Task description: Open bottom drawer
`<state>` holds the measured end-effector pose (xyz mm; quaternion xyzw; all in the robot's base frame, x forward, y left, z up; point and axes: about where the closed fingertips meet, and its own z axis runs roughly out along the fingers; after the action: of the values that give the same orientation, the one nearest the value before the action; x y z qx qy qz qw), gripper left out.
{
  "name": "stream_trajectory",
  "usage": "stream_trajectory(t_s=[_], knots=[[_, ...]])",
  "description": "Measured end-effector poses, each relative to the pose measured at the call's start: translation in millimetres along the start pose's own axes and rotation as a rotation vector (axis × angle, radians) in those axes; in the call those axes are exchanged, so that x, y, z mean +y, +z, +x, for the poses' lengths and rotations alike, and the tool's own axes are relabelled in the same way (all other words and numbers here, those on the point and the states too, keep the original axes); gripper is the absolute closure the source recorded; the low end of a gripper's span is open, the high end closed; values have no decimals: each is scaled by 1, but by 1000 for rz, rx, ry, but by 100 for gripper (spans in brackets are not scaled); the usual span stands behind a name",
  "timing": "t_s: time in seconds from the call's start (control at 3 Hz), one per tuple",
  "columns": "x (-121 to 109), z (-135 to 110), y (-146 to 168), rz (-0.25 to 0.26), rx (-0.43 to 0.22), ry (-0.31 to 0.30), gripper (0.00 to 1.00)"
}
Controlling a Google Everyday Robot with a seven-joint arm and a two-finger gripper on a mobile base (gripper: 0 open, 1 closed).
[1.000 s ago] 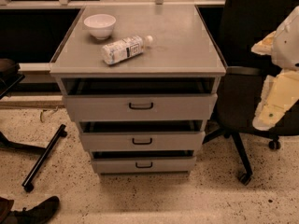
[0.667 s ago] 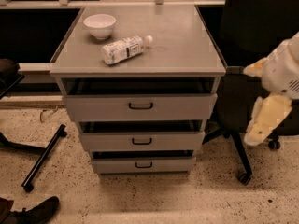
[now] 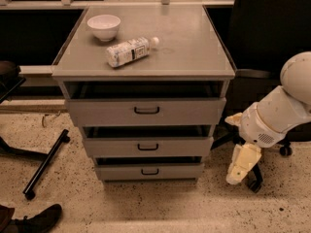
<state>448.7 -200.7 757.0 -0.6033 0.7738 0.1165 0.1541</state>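
Currently, the gripper point(image 3: 241, 165), fully open, hangs beyond the right end of the bottom drawer point(image 3: 121, 172), well apart from its centre handle point(image 3: 149, 171).

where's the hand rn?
Camera view, lower right: the hand hangs low to the right of the bottom drawer, apart from it, in front of the chair base.

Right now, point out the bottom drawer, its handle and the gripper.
bottom drawer point(image 3: 121, 172): camera view, left of its front.
handle point(image 3: 149, 171): camera view, middle of black loop.
gripper point(image 3: 236, 174): camera view, tip end, low, right of that drawer.
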Motion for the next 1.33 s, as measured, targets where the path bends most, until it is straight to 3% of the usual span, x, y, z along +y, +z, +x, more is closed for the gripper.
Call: stream_trajectory(t_s=[0.33,0.67,1.0,1.33], knots=[[0,0,0,0,0,0,0],[9,9,44,-28,33,-22,0],[29,16,136,-125,43,-93,0],[47,23,216,-211,11,-125,0]])
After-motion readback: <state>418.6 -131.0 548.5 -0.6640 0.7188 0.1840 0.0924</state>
